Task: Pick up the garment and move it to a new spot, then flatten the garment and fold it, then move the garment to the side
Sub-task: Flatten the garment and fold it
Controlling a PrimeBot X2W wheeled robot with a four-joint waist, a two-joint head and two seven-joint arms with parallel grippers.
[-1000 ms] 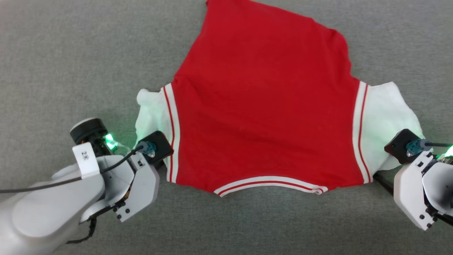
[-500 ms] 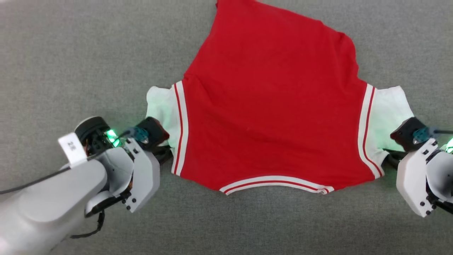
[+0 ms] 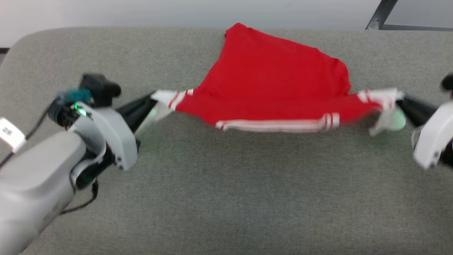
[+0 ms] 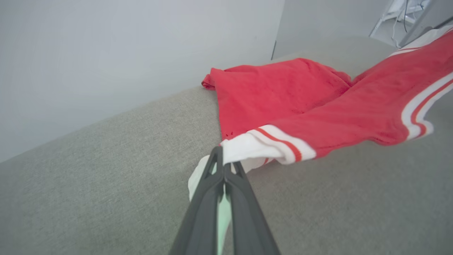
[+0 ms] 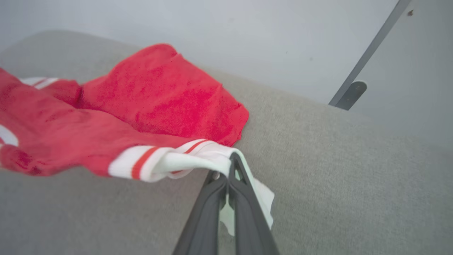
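The left gripper (image 3: 151, 98) is pinching one white sleeve of the bright red, soft-knit short-sleeved shirt (image 3: 279, 81). The right gripper (image 3: 402, 102) is pinching the other, fingers pressed together on cloth. The near edge is hanging taut between them across mid-frame, probably for an even carry. The far part is resting on the grey, felt-textured worktop (image 3: 226, 184). Striped trim is banding the cuffs and edge.
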